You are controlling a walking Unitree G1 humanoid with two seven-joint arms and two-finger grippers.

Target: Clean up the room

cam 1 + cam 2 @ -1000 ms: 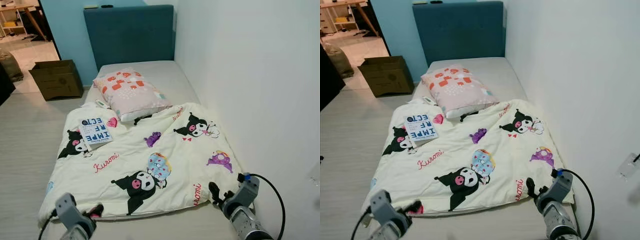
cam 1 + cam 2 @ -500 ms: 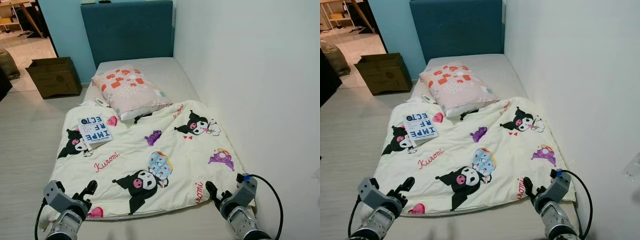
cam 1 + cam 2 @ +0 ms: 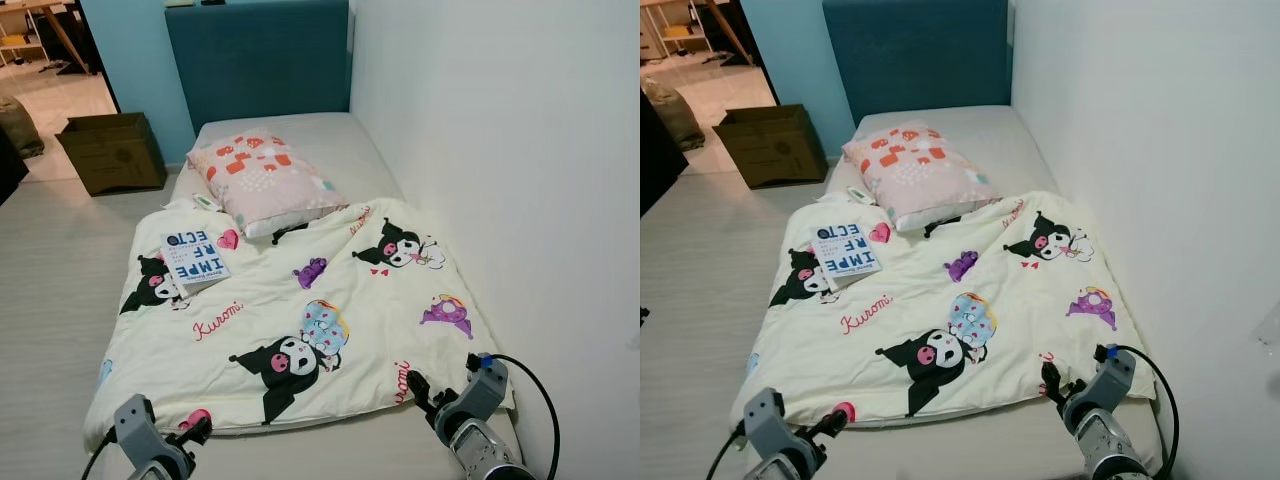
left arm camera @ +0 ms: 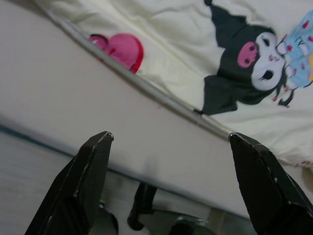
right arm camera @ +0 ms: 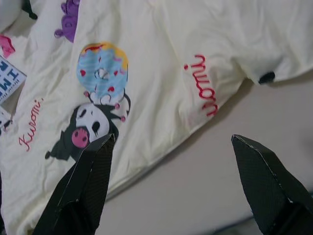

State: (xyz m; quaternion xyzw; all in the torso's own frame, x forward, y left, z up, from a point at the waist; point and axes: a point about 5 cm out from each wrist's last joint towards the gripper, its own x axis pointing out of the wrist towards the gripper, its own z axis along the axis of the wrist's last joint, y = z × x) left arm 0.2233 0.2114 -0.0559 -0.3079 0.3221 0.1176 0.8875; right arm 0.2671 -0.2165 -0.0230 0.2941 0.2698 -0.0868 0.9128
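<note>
A cream cartoon-print blanket [image 3: 300, 310] lies spread over the lower part of a low bed, its near hem [image 4: 161, 100] short of the mattress foot. On its left side rests a blue-and-white book [image 3: 193, 257]. A patterned pink pillow [image 3: 262, 178] sits above it on the grey mattress [image 3: 330, 145]. My left gripper [image 3: 195, 432] hovers open just below the blanket's near left corner. My right gripper [image 3: 418, 390] is open at the near right corner, its fingers [image 5: 83, 186] spread over the hem with nothing held.
A white wall [image 3: 500, 150] runs along the bed's right side. The blue headboard [image 3: 260, 60] stands at the far end. An open cardboard box [image 3: 112, 150] sits on the floor at the far left. Pale wood floor [image 3: 50, 300] lies left of the bed.
The left gripper has dropped lower and nearer to me, off the blanket corner. The right gripper shifted slightly. The view moved a little.
</note>
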